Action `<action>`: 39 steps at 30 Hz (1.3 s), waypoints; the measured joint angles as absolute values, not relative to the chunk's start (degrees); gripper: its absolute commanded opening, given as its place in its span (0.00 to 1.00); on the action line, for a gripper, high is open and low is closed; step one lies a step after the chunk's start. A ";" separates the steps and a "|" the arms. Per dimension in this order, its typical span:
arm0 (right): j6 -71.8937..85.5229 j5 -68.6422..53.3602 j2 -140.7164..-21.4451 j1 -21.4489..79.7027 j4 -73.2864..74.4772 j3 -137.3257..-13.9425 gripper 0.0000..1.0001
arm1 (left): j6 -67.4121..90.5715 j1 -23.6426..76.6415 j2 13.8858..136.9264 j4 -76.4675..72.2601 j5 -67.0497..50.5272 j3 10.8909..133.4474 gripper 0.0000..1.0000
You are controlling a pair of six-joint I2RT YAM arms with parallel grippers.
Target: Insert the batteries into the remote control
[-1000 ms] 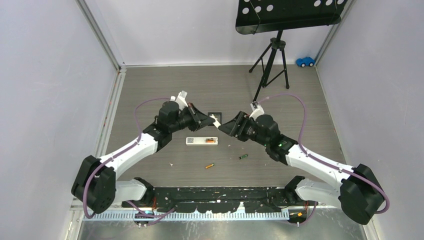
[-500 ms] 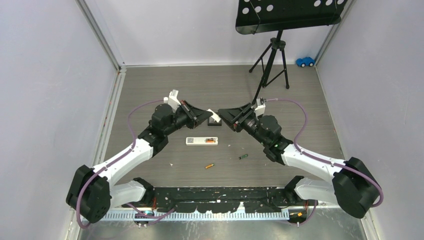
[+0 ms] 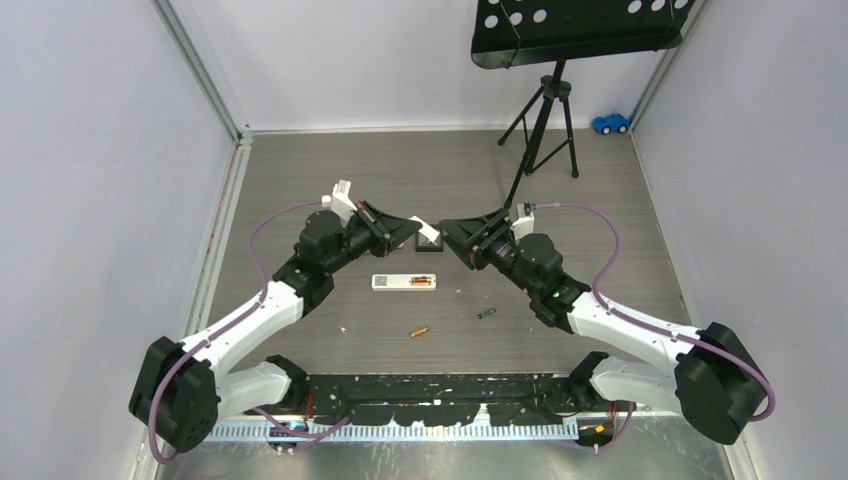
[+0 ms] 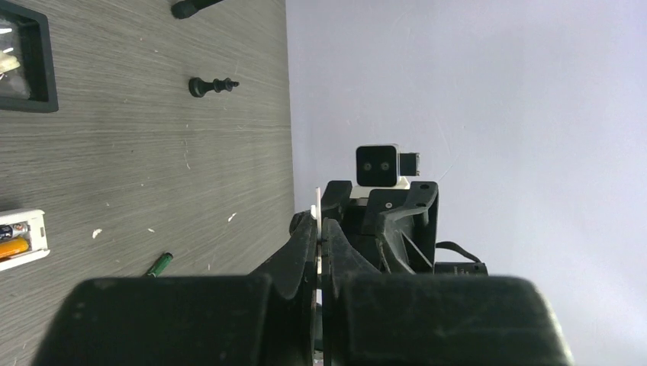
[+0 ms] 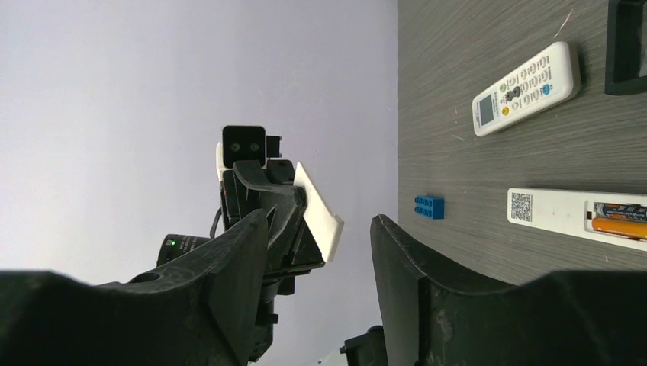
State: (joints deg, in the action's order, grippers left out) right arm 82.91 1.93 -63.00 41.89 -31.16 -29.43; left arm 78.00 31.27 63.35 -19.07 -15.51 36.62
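Observation:
The remote control (image 3: 400, 282) lies back up on the floor in the middle, its compartment open with an orange battery (image 3: 423, 283) and a dark one inside. It also shows in the right wrist view as the remote control (image 5: 564, 212) with batteries (image 5: 619, 217). A loose orange battery (image 3: 419, 331) and a green battery (image 3: 486, 313) lie nearer the bases. My left gripper (image 3: 420, 234) hangs above the floor, shut on a thin white cover plate (image 5: 320, 212). Facing it, my right gripper (image 3: 450, 233) is open, its jaws on either side of the plate's tip without touching.
A black tray (image 3: 431, 229) sits just behind the two grippers. A shorter white remote (image 5: 525, 88) and a blue brick (image 5: 429, 207) lie near the long one. A black peg (image 4: 212, 85) lies further off. A music stand's tripod (image 3: 545, 130) stands at the back right.
Both grippers have risen and turned to face each other. The left has drawn slightly toward the back with the plate. The right jaws narrowed and are still closing.

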 measured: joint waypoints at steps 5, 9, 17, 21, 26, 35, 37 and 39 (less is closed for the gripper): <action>83.07 1.02 -64.79 41.91 -32.56 -29.43 0.49 | 78.48 31.27 63.29 -19.07 -15.44 36.62 0.00; 83.59 -1.15 -67.90 41.91 -36.01 -29.43 0.36 | 79.46 31.27 63.55 -19.53 -15.57 36.62 0.00; 85.36 -3.03 -71.05 41.89 -41.74 -29.43 0.01 | 80.66 31.18 64.51 -20.43 -15.90 36.53 0.05; 84.49 -3.11 -70.50 41.89 -41.17 -29.45 0.00 | 77.95 31.05 64.49 -19.25 -16.40 36.56 0.45; 81.10 -3.03 -65.76 41.91 -32.01 -29.50 0.00 | 66.39 29.76 65.34 -6.15 -19.44 41.12 0.70; 72.27 -5.06 -65.21 41.85 -11.97 -33.91 0.00 | 50.35 19.14 66.57 14.33 -22.48 45.47 0.71; 71.48 -7.22 -68.75 41.85 -11.05 -34.83 0.01 | 48.16 18.61 66.63 17.45 -21.47 44.86 0.70; 70.41 -9.26 -72.95 41.85 -10.48 -35.38 0.00 | 45.84 18.61 66.63 20.69 -19.73 44.29 0.67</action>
